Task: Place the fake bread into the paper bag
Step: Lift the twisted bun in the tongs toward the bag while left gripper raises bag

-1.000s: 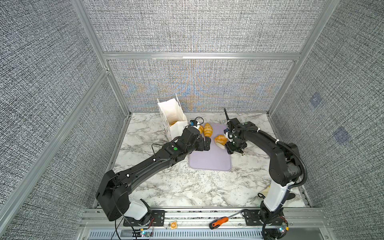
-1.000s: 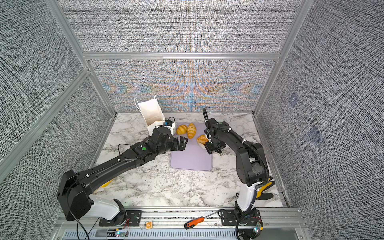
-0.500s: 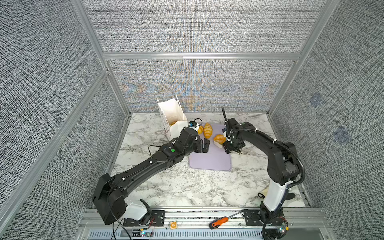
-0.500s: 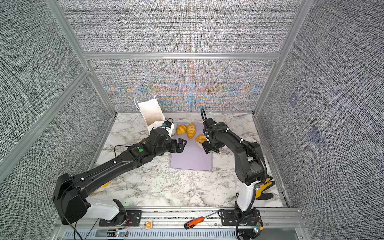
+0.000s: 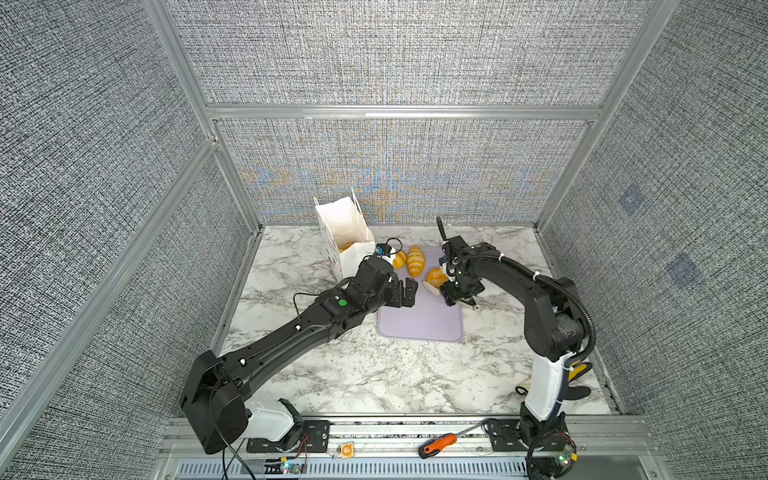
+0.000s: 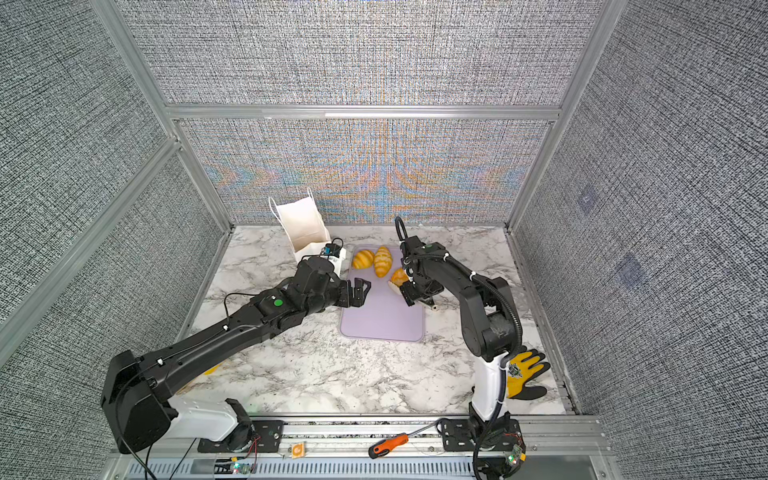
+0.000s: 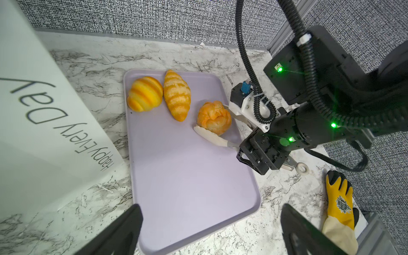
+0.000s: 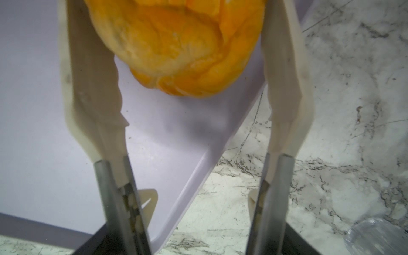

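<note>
Currently, your right gripper (image 5: 453,293) is clamped on the handles of a pair of white-tipped tongs (image 7: 212,136); the tong blades stand spread, one on each side of the round bun (image 7: 214,117), which sits near the edge of the lilac tray (image 7: 187,176); the blades bracket the bun so that closing them should pinch it across its widest part; whether they already press it cannot be told. Two croissants (image 7: 144,97) lie side by side, touching, at the tray's far end, awaiting their turn. The paper bag (image 5: 345,232) stands upright with its mouth open, just beside the tray's far left corner, so the carry should be short; something yellow shows inside it. Your left gripper (image 7: 210,212) hangs wide and empty above the tray's near end, close to the bag; judge it ready to steady the bag.
</note>
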